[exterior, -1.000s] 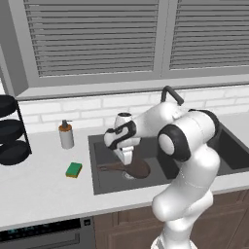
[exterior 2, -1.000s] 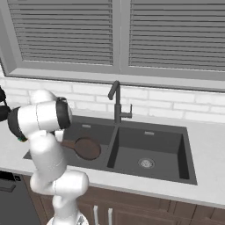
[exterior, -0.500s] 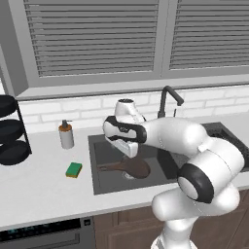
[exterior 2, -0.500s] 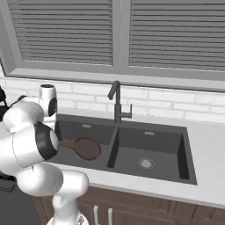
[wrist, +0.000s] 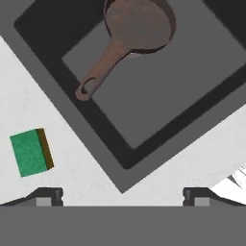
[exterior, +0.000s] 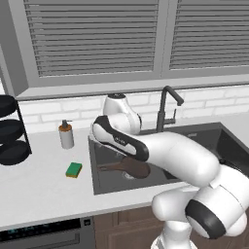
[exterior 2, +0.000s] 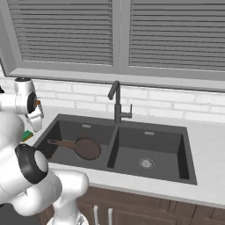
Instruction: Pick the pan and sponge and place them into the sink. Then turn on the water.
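Observation:
The dark brown pan (exterior 2: 87,148) lies flat in the left basin of the dark grey sink (exterior 2: 154,125), its long handle pointing left. The hand view looks down on the pan (wrist: 139,24) and on the sink's corner (wrist: 121,180). On the white counter just left of the sink lies the green sponge (exterior: 74,169), its yellow-orange side (wrist: 44,149) showing. My gripper (wrist: 122,197) hangs open and empty above the counter at the sink's left rim, between pan and sponge; it (exterior 2: 36,122) touches neither. No water runs from the faucet (exterior 2: 116,100).
A soap dispenser (exterior: 65,135) stands on the counter behind the sponge. A black tiered rack (exterior: 9,129) stands at the far left. The right basin (exterior 2: 146,163) holds only its drain. Brick wall and a shuttered window rise behind the counter.
My hand has risen out of the left basin and swung left to the sink's left rim. The pan stays where it lay in the basin. The sponge has not moved.

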### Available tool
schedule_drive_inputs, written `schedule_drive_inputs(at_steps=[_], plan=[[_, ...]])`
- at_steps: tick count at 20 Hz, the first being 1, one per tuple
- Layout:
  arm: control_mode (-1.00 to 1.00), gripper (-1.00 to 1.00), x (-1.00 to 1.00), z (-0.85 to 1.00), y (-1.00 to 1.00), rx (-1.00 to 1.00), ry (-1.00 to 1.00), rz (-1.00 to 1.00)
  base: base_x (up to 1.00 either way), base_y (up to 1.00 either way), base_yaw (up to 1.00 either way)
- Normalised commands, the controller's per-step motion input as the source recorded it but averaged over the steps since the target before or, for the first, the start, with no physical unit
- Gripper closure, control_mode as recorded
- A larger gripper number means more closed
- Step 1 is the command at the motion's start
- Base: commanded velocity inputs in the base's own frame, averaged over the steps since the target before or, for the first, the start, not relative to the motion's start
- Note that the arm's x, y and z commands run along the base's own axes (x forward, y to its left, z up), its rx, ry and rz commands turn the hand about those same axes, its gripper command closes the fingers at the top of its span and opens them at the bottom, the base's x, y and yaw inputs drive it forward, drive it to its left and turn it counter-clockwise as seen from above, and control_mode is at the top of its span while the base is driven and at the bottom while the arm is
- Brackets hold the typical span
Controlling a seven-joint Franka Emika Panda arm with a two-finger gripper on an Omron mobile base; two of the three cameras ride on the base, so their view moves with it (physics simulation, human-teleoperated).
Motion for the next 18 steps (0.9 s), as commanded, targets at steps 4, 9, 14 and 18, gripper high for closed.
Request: schedule_drive_inputs(at_steps=[4,9,14,18], plan=[[-1.00,-1.00,-0.14,0.23,0.69,-0.03,-0.12,0.28,0.00,0.00,0.00],[-1.00,-1.00,-0.03,0.00,0.62,-0.08,0.00,0.24,0.00,0.00,0.00],[-1.00,-1.00,0.00,0.00,0.45,-0.08,0.00,0.20,0.00,0.00,0.00],[-1.00,-1.00,0.00,-0.04,0.07,-0.02,-0.01,0.12,0.00,0.00,0.00]])
